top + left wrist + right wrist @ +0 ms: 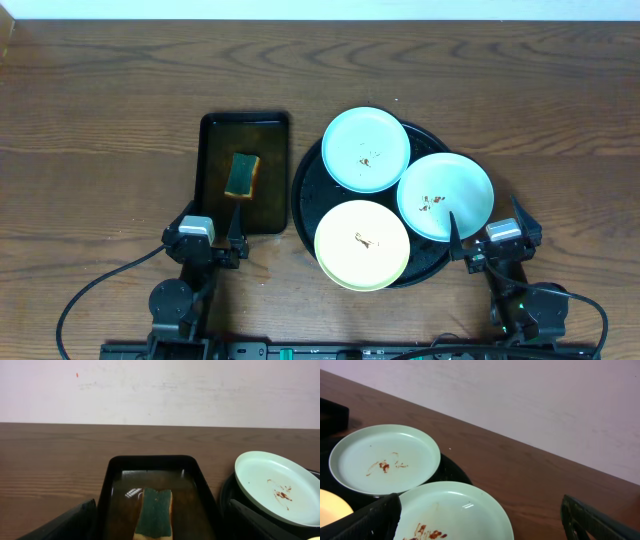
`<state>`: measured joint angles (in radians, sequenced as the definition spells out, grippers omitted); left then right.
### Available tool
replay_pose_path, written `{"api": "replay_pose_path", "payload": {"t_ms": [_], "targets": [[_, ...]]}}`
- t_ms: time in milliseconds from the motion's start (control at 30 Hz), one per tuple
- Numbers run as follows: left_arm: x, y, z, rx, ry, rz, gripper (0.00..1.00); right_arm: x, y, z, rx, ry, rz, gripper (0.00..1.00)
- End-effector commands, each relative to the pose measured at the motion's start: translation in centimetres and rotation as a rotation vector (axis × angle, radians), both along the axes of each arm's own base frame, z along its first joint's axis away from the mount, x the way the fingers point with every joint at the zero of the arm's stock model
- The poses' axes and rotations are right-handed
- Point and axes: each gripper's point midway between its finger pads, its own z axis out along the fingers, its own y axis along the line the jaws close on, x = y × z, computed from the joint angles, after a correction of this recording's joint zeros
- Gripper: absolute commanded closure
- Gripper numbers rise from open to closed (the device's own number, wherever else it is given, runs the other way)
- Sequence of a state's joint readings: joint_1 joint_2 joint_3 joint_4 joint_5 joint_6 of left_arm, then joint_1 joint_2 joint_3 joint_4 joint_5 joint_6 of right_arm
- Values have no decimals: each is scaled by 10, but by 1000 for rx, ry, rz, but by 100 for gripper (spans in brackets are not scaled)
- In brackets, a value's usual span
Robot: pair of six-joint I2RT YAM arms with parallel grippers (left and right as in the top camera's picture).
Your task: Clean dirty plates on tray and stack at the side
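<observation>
The round black tray (302,190) holds three plates with brown specks: a mint-green one (366,149) at the back, a mint-green one (445,196) at the right and a pale yellow one (362,243) at the front. My right gripper (487,222) is open and empty at the right plate's near edge; its wrist view shows that plate (455,510) between the open fingers (480,499), with the back plate (385,457) beyond. My left gripper (212,218) is open and empty at the near end of the rectangular tray.
A smaller rectangular black tray (212,150) of brownish water holds a green-and-yellow sponge (242,175), seen ahead of the left fingers (156,512). Bare wood tabletop (560,120) lies to the right, behind and to the left of the trays.
</observation>
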<state>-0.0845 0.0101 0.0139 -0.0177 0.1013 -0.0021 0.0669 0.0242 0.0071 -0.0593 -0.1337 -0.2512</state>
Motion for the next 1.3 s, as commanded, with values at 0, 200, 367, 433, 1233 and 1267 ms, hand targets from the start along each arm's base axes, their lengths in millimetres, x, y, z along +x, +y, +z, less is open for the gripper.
{"api": "replay_pose_path", "payload": {"t_ms": [0,200,367,433,1233,1267], "targets": [[-1,-2,-14,11,46,-15,19,0,0,-2,-13,5,1,1],[-1,-2,-14,11,46,-15,19,0,0,-2,-13,5,1,1],[-1,-2,-14,11,46,-15,19,0,0,-2,-13,5,1,1],[-1,-2,-14,11,46,-15,19,0,0,-2,-13,5,1,1],[-1,-2,-14,-15,49,-11,19,0,2,-2,36,16,9,1],[-1,-2,-14,-26,51,-10,19,0,2,-2,36,16,7,1]]}}
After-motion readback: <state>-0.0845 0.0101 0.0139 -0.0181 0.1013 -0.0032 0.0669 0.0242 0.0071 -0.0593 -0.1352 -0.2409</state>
